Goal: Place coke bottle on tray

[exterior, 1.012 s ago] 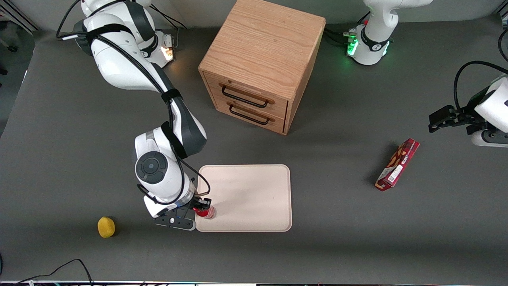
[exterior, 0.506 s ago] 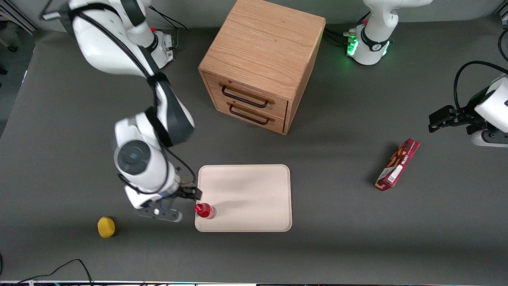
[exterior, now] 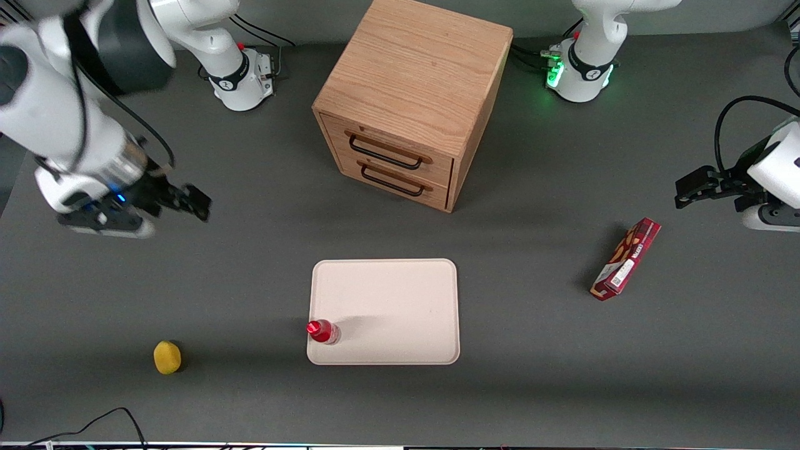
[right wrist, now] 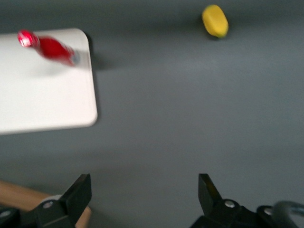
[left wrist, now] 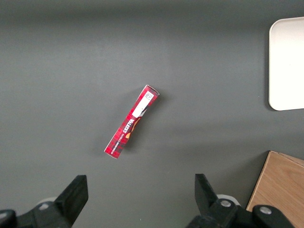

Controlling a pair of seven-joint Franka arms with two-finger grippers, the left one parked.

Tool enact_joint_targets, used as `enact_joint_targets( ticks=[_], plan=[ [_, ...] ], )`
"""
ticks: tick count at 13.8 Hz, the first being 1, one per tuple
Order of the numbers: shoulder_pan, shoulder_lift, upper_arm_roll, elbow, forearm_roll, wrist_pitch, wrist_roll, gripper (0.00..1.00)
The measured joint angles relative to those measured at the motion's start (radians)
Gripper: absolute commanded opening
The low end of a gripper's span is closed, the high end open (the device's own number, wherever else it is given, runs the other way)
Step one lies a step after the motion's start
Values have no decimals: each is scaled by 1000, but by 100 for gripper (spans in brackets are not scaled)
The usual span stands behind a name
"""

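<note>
The coke bottle (exterior: 323,331), with red cap and red label, stands upright on the cream tray (exterior: 400,300), in the tray's corner nearest the front camera toward the working arm's end. It also shows in the right wrist view (right wrist: 50,46) on the tray (right wrist: 42,99). My right gripper (exterior: 187,201) is open and empty, raised high over bare table, well away from the tray and farther from the front camera than the bottle. Its two fingers (right wrist: 78,190) stand wide apart over grey table.
A wooden cabinet (exterior: 412,94) with two drawers stands farther from the camera than the tray. A yellow lemon-like object (exterior: 167,357) lies toward the working arm's end. A long red snack box (exterior: 626,258) lies toward the parked arm's end.
My gripper let go of the coke bottle, opened, and rose away from the tray toward the working arm's end. The bottle stays standing on the tray.
</note>
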Motion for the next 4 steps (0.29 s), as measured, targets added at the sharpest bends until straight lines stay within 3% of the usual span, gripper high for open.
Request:
enact_joint_targets(
  ticks=[4],
  plan=[
    [-112,-94,5,-56,35,-33,-119,100]
  ],
)
